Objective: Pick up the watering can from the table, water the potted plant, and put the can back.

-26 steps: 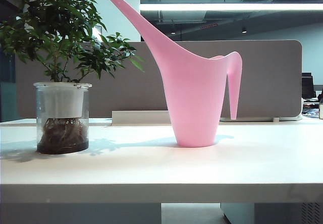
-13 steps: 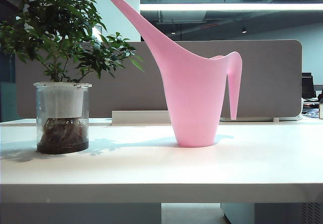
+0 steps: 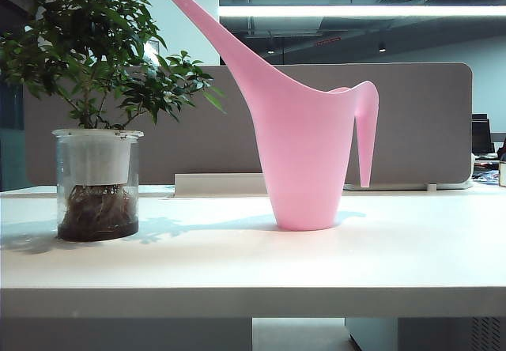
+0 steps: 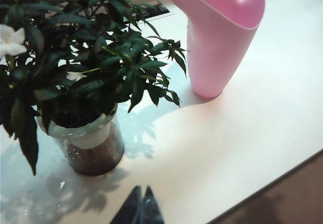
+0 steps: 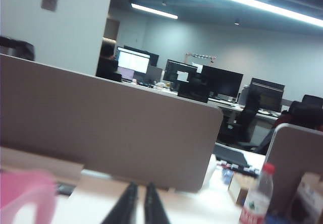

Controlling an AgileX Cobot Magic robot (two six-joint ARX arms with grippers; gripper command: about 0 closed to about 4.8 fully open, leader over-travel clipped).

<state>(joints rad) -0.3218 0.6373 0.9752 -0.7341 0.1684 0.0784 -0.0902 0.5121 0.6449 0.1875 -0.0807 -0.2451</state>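
Pink watering can (image 3: pixel 304 153) stands upright mid-surface (image 3: pixel 253 264), spout slanting up toward the potted plant (image 3: pixel 95 130), well apart from it. Left gripper (image 4: pixel 140 206) hovers near the plant's glass pot, fingers pressed together, empty. Right gripper (image 5: pixel 136 204) faces the grey partition (image 5: pixel 101 128), fingers nearly together, holding nothing.

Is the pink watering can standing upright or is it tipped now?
Upright. The watering can rests with its flat base on the white table, spout slanting up toward the potted plant; no claw touches it.
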